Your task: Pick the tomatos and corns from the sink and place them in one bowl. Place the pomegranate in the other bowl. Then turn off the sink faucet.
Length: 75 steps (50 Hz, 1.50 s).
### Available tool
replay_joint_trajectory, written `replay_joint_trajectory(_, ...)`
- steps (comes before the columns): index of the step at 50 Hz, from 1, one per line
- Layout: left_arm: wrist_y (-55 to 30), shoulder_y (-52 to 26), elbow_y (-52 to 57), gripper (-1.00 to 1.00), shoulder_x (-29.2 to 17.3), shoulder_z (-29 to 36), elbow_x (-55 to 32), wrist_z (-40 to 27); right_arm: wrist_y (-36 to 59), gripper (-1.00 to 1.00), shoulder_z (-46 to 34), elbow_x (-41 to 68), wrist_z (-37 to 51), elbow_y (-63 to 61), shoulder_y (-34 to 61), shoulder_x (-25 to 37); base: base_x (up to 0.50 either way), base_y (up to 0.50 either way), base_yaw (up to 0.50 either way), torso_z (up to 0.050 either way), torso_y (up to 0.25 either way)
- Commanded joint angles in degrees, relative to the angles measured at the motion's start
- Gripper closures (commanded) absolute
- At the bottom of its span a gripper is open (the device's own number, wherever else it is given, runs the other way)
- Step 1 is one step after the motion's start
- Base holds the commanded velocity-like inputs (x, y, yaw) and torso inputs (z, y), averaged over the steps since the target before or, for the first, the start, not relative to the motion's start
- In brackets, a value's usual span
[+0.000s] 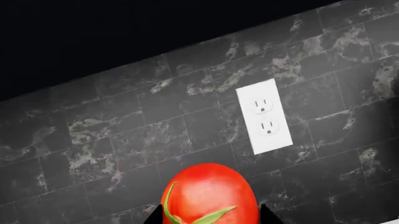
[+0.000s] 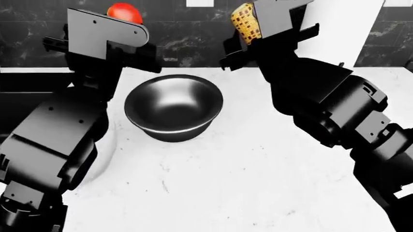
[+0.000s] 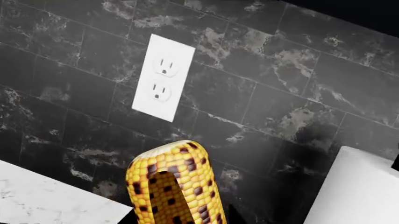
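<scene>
Both arms are raised above the bowl [image 2: 173, 107]. Left gripper [image 2: 123, 19] clamps the tomato [image 1: 210, 193]: smooth, squashy, go gentle. Right gripper [image 2: 248, 29] pinches the corn [image 3: 174, 184] mid-cob: stiff, ridged, grips well.

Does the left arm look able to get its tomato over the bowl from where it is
Probably yes. The left gripper holds the tomato just behind the bowl, and nothing stands between them.
</scene>
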Motion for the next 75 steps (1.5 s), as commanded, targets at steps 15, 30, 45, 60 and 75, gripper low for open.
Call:
replay_joint_trajectory(15, -0.19, 0.22, -0.16, 1.0, -0.87, -1.85, -1.67, -0.97, 0.57, 1.0, -0.4, -0.76, -2.57, -1.53, 0.2, -0.9, 0.5, 0.03, 0.0, 0.0, 0.001)
replay_joint_trajectory(30, -7.47, 3.19, 14.36, 1.0, -4.98, -3.7, -12.16, 4.87, 0.18, 1.0, -0.11, -0.24, -2.21, -7.15, -1.01, 1.93, 0.07, 0.01, 0.0, 0.0, 0.001)
replay_joint_trajectory(45, -27.69, -4.97, 25.33, 1.0, -13.81, -5.71, -29.47, 11.01, 3.48, 1.0, 0.78, 2.41, -0.25, -15.97, 0.62, 5.24, 0.0, 0.0, 0.0, 0.0, 0.001)
replay_joint_trajectory(60, -36.66, -11.61, 22.77, 1.0, -17.45, -4.92, -36.23, 15.32, 3.99, 1.0, 1.38, 3.08, 0.61, -17.79, 0.75, 6.25, 0.0, 0.0, 0.0, 0.0, 0.0)
replay_joint_trajectory(75, -39.39, -15.94, 21.45, 1.0, -19.55, 0.65, -36.67, 19.32, 3.95, 1.0, 1.75, 3.49, 0.89, -18.63, 0.38, 6.76, 0.0, 0.0, 0.0, 0.0, 0.001)
